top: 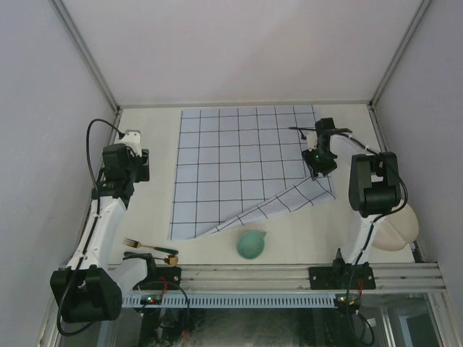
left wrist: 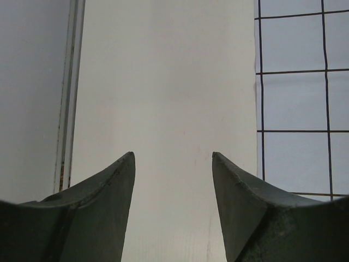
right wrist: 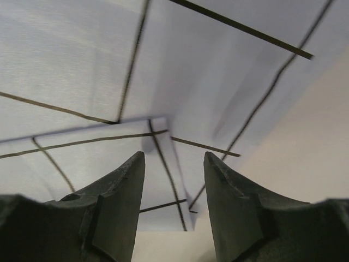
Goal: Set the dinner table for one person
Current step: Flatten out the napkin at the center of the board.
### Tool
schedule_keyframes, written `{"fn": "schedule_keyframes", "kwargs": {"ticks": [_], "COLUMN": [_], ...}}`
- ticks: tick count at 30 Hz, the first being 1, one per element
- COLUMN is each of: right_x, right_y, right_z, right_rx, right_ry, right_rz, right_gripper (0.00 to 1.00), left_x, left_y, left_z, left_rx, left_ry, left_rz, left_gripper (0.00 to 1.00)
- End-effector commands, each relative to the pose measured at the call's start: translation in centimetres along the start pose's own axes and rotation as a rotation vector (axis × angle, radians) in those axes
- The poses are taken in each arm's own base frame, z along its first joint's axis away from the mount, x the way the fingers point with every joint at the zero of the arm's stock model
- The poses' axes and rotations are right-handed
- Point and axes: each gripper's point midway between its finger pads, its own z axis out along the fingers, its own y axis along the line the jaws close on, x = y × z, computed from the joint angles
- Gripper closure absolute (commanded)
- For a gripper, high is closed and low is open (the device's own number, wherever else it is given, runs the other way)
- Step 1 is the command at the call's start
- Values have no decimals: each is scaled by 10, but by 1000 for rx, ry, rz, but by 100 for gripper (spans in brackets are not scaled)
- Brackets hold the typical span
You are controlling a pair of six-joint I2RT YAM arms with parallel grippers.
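**Cream-white counter with part-laid cloth: hazards and position**

Item: large matte cream-white counter [top: 148, 206], the surface to be laid for one diner. It fills the whole floor of the enclosure and lies under both sets of jaws.

Covering: pale-blue cloth with dark grid lines [top: 239, 159], spread over the far centre. Its near right corner is turned over on itself, so the near edge runs slantwise.

Right jaws [right wrist: 173, 158]: partly open, nothing clamped between them. They hang over the doubled corner, at the cloth's right edge. Bare counter shows just to their right, and the cloth covers the counter below them.

Left jaws [left wrist: 173, 155]: well open and empty, above bare counter at the far left. The cloth's left edge lies just to their right.

Other pieces: black-handled fork with a brown head at the near left; round teal cup [top: 251, 244] at the near centre, just beside the slanted edge; cream rounded bowl [top: 404, 225] at the near right, partly hidden by the right arm.

Hazards, as judged:
- Closing on the fold could pinch two layers, so the corner drags instead of opening flat.
- A low approach could scrape the counter and miss the thin edge.
- Pulling the corner nearward could sweep the cloth into the cup.
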Motion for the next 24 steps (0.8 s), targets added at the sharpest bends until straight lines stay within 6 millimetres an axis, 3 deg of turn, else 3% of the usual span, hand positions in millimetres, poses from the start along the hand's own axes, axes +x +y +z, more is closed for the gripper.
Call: {"fn": "schedule_keyframes", "kwargs": {"ticks": [1,15,24], "right_x": [-14,-19,-15], "right_y": [-11,10,6], "right_z": [-18,-2,7], "right_rx": [31,29,31], "right_ry": [-81,-36,-19], "right_rz": [17,-63,-61], "right_gripper": [52,53,54], "left_x": [-4,-6,-2], "left_y": [-1,0,-1], "left_z": [-2,-1,-1], "left_rx": [5,3,5], "left_ry": [-39,-40,-35], "left_rz": [-9,-9,-8], "left_gripper": [37,37,37]}}
